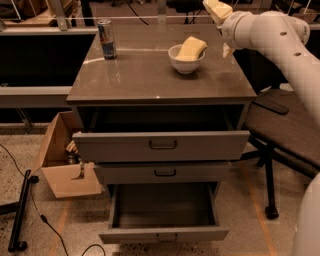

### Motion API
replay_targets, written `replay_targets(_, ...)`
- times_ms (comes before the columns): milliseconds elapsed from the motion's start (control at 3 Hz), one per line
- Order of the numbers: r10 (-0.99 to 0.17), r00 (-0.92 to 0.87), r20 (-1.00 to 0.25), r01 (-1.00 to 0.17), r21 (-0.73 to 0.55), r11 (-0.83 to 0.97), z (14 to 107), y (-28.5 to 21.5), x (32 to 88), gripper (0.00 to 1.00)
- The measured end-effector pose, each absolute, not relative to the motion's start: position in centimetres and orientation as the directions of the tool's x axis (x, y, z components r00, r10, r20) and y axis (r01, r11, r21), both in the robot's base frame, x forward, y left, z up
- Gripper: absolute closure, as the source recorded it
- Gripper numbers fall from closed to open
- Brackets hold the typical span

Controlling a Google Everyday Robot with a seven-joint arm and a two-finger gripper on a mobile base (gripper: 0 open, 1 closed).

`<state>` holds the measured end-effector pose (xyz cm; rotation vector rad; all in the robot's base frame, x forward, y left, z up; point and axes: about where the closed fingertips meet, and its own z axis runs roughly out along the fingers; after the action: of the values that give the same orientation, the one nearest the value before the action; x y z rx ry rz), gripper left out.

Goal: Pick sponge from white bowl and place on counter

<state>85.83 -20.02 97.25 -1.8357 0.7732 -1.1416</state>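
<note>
Pale yellow foam marks the sponge (191, 48), which lies tilted in the white bowl (186, 62), one end propped over the rim and pointing to the right. The bowl stands on the far right part of the counter (150, 75), the glossy grey-brown top of a three-drawer cabinet. A slim blue-and-silver drink can (106, 39) stands upright near the far left corner, well apart from the bowl.

The white robot arm (280, 40) comes in from the right edge of the camera view and bends toward the cabinet. Its gripper (216, 9), with cream-yellow padding, hangs at the top of the view, above the far right corner of the counter, up and to the right of the bowl and touching neither bowl nor sponge. It is wide open.

Below the counter, the top drawer (162, 145) is pulled partly out, the middle drawer (165, 172) sits only slightly out, and the bottom drawer (164, 210) is drawn far out. An open cardboard box (60, 165) rests on the floor to the left, and a dark padded chair seat (285, 130) stands at the right.
</note>
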Motion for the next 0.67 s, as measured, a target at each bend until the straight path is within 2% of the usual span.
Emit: replay_targets(667,-0.806,0.404,0.432,-0.009,-0.879,-0.476,96.3,-18.1,89.2,0.0)
